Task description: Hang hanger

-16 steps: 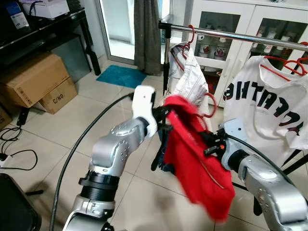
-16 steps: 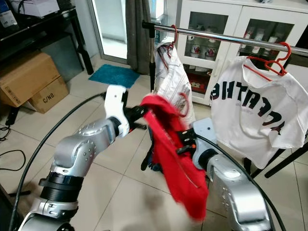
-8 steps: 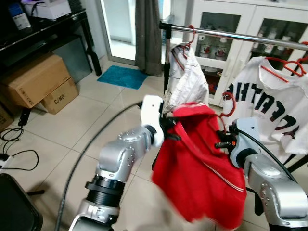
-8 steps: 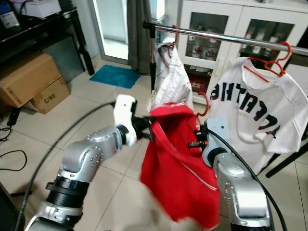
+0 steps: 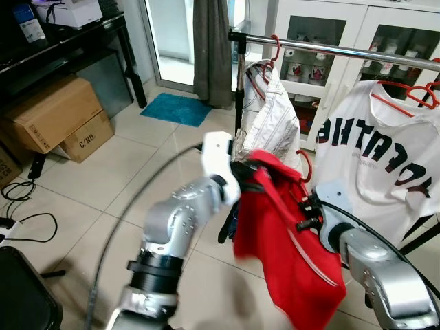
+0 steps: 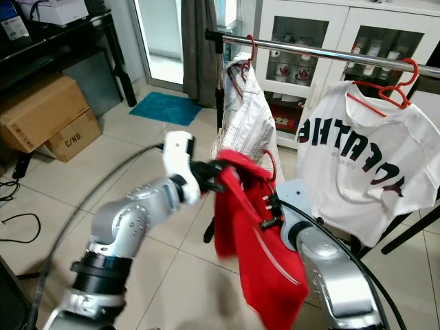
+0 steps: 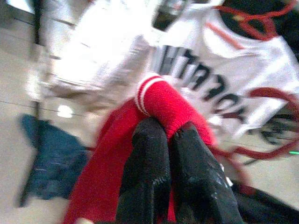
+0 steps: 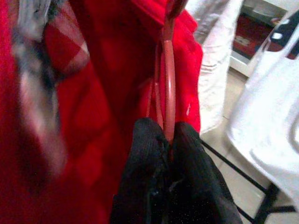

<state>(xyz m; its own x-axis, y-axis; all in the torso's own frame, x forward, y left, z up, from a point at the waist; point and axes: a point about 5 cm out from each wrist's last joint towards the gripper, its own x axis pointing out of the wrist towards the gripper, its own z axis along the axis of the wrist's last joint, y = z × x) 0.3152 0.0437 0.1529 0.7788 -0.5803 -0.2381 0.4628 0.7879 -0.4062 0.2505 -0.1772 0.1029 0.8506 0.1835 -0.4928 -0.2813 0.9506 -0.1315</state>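
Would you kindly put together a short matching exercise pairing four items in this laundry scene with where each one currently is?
Items:
1. red garment
2. white printed T-shirt
3. cardboard boxes
4. blue mat

Places:
A. on the tiled floor by the doorway
B. hanging from the metal rail on a red hanger
C. held between the left gripper and the right gripper
D. stacked beside the dark shelf at the robot's left

Pairs: 1-C, 2-B, 3-D, 4-A
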